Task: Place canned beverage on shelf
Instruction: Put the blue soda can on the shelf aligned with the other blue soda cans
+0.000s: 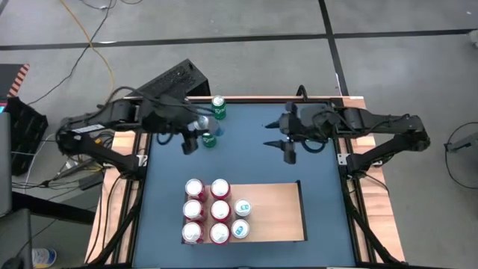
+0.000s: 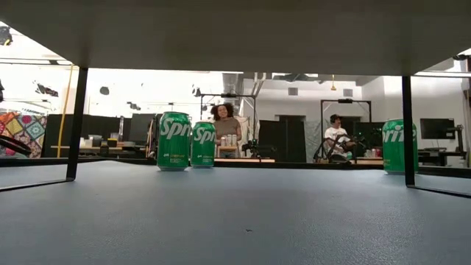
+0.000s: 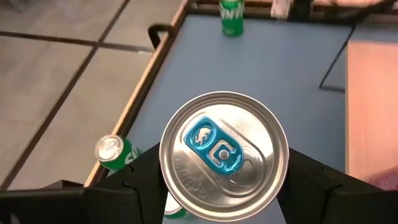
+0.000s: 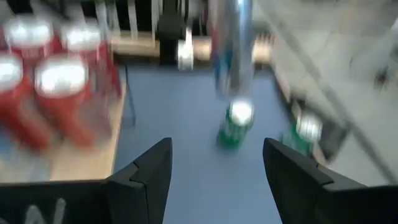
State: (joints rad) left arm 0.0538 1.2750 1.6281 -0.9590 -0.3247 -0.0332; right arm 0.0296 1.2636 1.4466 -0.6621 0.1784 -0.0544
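Seen from above, a blue table (image 1: 254, 142) fills the middle of the frame, with 2 dark robot arms reaching in from the left and right edges. The left gripper (image 1: 196, 133) sits in the upper left of the tabletop, its fingers clamped on a silver can (image 3: 224, 148); in the left wrist view this can fills the centre of the frame, its blue pull tab facing the camera, with a dark finger pressed against each side. Just beside that gripper stand 2 green cans (image 1: 218, 107) near the table's upper edge, the second one (image 1: 209, 139) partly hidden under the arm. The low view shows 2 green cans side by side at left of centre and a third green can (image 2: 394, 146) at the far right. The right gripper (image 1: 282, 136) hovers over bare blue table in the upper right, fingers apart and holding nothing. The shelf (image 1: 276, 213), a pale wooden board, lies at the bottom centre of the overhead frame. On its left part stand 6 red cans (image 1: 207, 210) in 2 columns of 3, with 2 silver cans (image 1: 241, 218) just to their right; the right half of the board is bare.
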